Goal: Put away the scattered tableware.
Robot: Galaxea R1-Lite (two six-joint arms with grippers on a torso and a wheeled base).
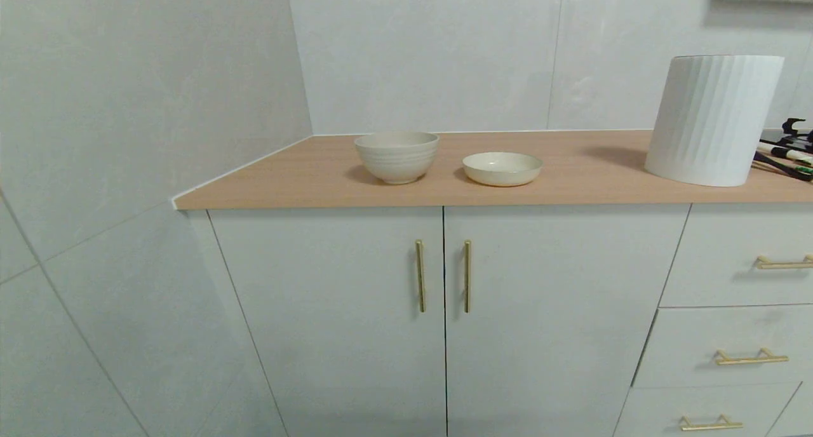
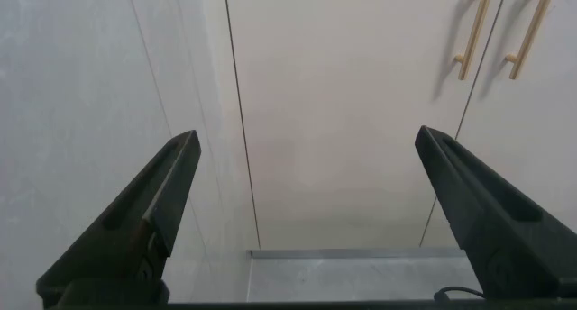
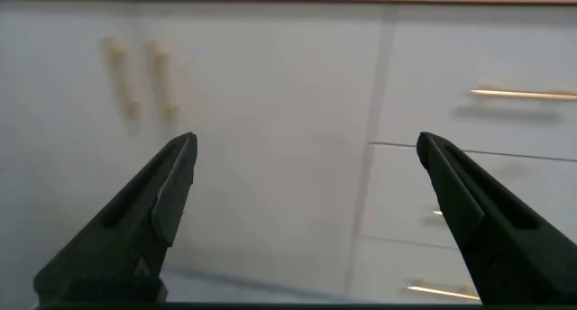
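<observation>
Two pieces of tableware sit on the counter (image 1: 584,170), which we see running across the middle of the head view. The bowl (image 1: 396,156), deep and ribbed, stands upright just left of centre. The dish (image 1: 502,168), shallow and cream, lies near it to the right; the two are apart, not touching. Farther right, a tall white ribbed canister (image 1: 714,119) stands on the same counter, and dark utensils (image 1: 784,154) lie beside it at the frame's right edge.

Below the counter we see two shut doors (image 1: 330,310) with a pair of upright brass handles (image 1: 420,275) at their meeting edge, and drawers (image 1: 730,259) stacked in the lower right.

We see the left gripper (image 2: 306,141) with its two dark fingers spread wide and nothing between them, facing a door low down. The right gripper (image 3: 306,143) is likewise spread wide and holds nothing, facing the cabinet front where doors meet drawers.
</observation>
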